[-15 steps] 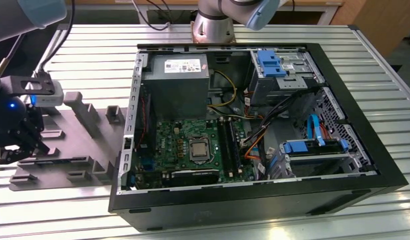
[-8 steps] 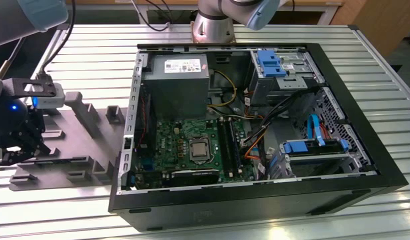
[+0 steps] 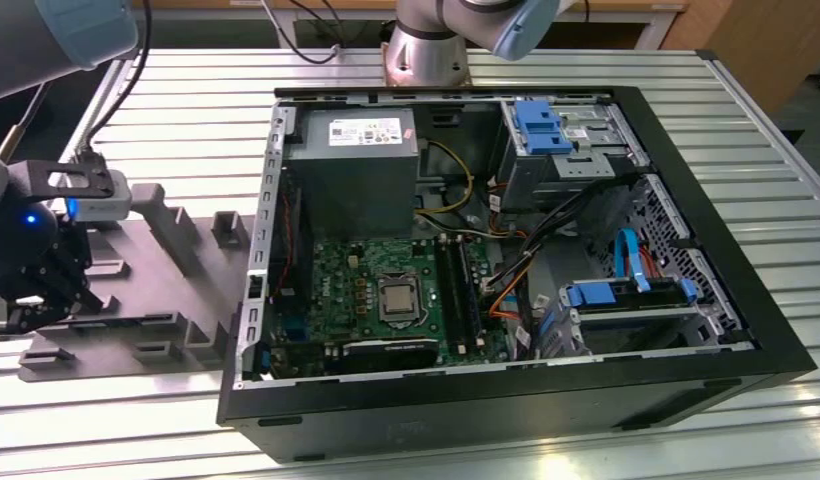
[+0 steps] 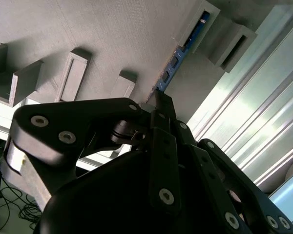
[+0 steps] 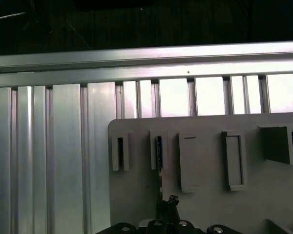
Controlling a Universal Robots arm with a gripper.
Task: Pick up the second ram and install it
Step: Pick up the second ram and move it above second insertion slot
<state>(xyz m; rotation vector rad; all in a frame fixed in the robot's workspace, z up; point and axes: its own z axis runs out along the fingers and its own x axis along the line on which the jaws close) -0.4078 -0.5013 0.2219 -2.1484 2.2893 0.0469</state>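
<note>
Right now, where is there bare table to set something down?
Free: slatted table beyond the grey tray, and the strip on the exterior view's right of the computer case. Crowded: the tray, with raised blocks and the gripper at the second ram; the case's inside, with cables.

- Counter point(image 3: 183, 110) slats lay open between the grey tray point(image 3: 183, 345) and the case wall point(image 3: 257, 300).
- Raised blocks point(image 3: 170, 235) stood on the tray near the end effector point(image 3: 23, 312). In the second wrist view, blocks point(image 4: 73, 73) flanked the second ram point(image 4: 178, 56), leaving only a narrow channel along it.
- The case's top side was open, with its black rim point(image 3: 517, 400) ringing the green board point(image 3: 343, 280).
- Power supply point(image 3: 350, 160) and drive cage point(image 3: 557, 140) crowded the far end.
- Long slots point(image 3: 457, 290) had orange cables point(image 3: 506, 295) just beside them on the exterior view's right, and the low processor socket point(image 3: 399, 298) on the other side.
</note>
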